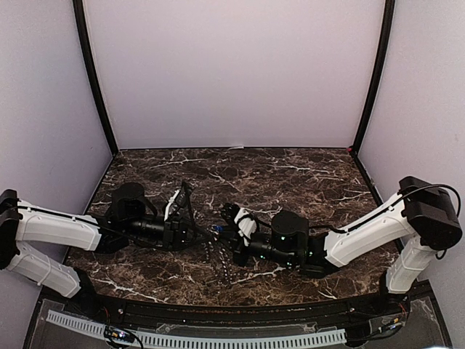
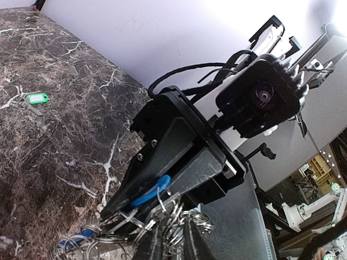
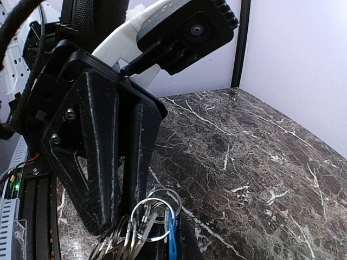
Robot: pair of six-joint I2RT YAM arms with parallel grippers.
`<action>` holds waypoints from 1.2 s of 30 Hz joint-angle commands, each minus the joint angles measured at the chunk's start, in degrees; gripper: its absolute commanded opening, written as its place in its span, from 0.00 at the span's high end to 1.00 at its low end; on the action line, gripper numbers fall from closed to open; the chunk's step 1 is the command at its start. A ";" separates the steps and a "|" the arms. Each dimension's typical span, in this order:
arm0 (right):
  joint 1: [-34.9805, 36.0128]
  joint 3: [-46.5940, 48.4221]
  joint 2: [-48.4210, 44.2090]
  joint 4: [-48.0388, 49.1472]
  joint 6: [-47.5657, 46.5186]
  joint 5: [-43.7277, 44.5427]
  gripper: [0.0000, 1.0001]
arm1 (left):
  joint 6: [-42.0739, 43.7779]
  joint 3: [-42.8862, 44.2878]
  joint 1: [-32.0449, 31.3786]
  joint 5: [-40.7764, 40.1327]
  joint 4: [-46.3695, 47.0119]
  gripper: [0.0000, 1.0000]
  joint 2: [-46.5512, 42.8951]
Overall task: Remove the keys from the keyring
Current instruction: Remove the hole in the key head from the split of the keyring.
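Left wrist view: right gripper (image 2: 116, 212) is clamped flat on the head of a blue key (image 2: 150, 193). The head is lodged up between its fingers, and the tips are buried in a bunch of wire loops (image 2: 181, 219). A second blue key (image 2: 81, 238) hangs just beyond those tips. One green key (image 2: 37, 98) lies alone on the table (image 2: 65, 151), well apart from both jaws; judged already off.

Right wrist view: left gripper (image 3: 111, 225) has its fingers a narrow slot apart, tips down in the same loops. Cannot tell whether they pinch a loop or only flank it.

Top view: the toothed keyring (image 1: 218, 263) seems to hang edge-on just below the meeting jaws; too small to be sure.

Step in hand, as judged: work a blue key off its loop. To do it well:
- Left must clamp one loop only, close to its split, not the whole bunch.
- Right holds the key head square and slides it along the wire rather than pulling straight out.

Risk: loops twist, key slips from the pads.
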 commanded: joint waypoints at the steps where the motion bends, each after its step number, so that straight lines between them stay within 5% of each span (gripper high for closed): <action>1: 0.30 2.63 0.45 3.43 0.06 -1.49 1.00 | -0.22 1.08 -0.10 -1.20 3.47 0.88 0.20; 6: 0.79 2.83 0.64 2.20 -1.33 -1.40 1.00 | -1.05 0.47 -0.10 -3.30 4.68 1.00 0.52; 14: 1.44 -0.85 -2.26 2.35 -2.34 1.97 0.99 | -0.41 -1.90 -0.10 -6.30 5.81 1.00 -1.20; 22: 1.58 -5.37 -4.12 6.48 -1.48 -0.60 0.71 | 5.94 0.98 -0.14 -0.24 -1.54 1.00 -2.32; 25: 1.78 -5.59 -4.16 7.36 -1.99 -0.75 0.67 | 7.42 1.99 -0.10 2.16 -4.39 1.00 -2.77; 29: 2.00 -4.76 -3.27 8.04 -2.80 -1.70 0.69 | 8.12 2.85 -0.14 3.79 -6.39 1.00 -3.13; 36: 2.32 -5.26 -3.29 9.51 -3.98 -2.33 0.90 | 8.36 3.34 -0.12 2.39 -8.08 1.00 -3.57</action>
